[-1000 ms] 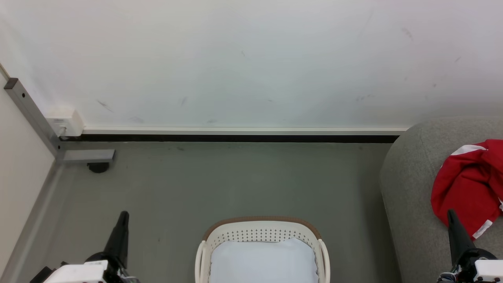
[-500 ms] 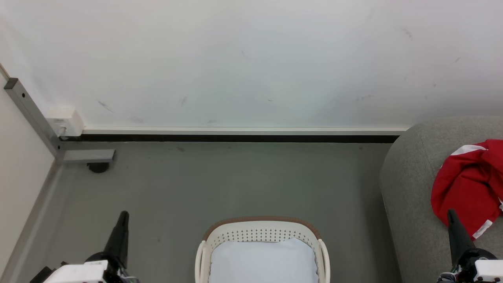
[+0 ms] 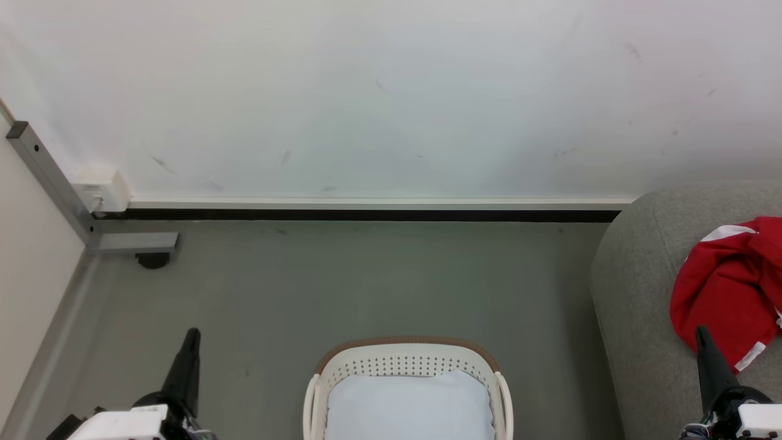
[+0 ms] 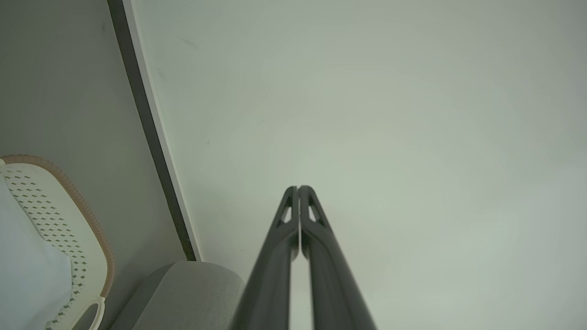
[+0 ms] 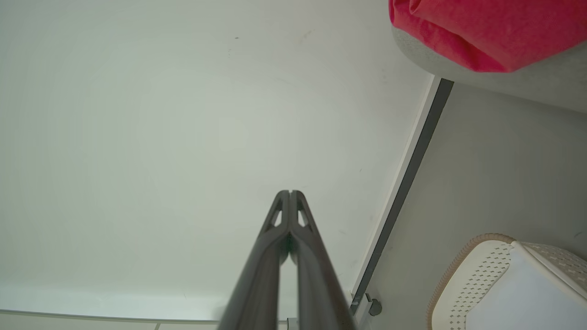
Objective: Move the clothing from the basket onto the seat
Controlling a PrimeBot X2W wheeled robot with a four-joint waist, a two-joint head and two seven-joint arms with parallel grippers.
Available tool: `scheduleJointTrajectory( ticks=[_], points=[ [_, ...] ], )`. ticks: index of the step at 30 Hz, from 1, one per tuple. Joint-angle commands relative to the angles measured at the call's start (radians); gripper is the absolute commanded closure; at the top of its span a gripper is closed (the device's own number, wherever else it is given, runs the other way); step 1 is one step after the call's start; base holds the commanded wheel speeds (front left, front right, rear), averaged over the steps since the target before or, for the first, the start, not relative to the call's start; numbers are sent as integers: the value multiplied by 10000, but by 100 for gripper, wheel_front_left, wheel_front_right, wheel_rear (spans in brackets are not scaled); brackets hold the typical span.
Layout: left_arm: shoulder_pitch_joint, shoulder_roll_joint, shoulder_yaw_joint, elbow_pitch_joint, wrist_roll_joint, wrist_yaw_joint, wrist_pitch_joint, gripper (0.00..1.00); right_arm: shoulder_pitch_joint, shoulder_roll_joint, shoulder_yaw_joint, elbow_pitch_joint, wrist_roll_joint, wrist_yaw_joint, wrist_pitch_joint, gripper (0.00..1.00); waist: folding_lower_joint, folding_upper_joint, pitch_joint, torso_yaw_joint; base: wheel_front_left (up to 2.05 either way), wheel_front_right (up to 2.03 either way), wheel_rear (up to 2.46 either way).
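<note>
Left of the oval cream-white perforated plastic basket [image 3: 403, 365], my left gripper [image 3: 192, 335] sits parked over the floor, fingers pressed together on nothing, which I take for a rest pose. What I see of the basket holds a plain pale bluish-white pad [image 3: 409, 406]. Right of the basket, the bright red, white-trimmed fabric clothing [image 3: 724, 287] lies heaped on the large grey woven seat [image 3: 635, 293], so the transfer looks done. My right gripper [image 3: 701, 333], further right, is likewise clenched empty. Nothing has shifted since a second ago.

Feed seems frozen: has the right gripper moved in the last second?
No. In the head view the right gripper, shut, overlaps the same lower edge of the clothing on the seat as before.
</note>
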Motion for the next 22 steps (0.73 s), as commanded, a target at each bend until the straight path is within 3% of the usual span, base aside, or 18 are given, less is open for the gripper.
scheduleJointTrajectory(
  ticks=[1,22],
  points=[
    [-78,73,30,-29,-134,-62,38,100,-122,9,-41,26,-66,-21,24,100,0,-1,0,0,0,0,0],
    [-77,73,29,-28,-135,-60,37,100,-122,9,-47,27,-67,-21,32,100,0,-1,0,0,0,0,0]
  ],
)
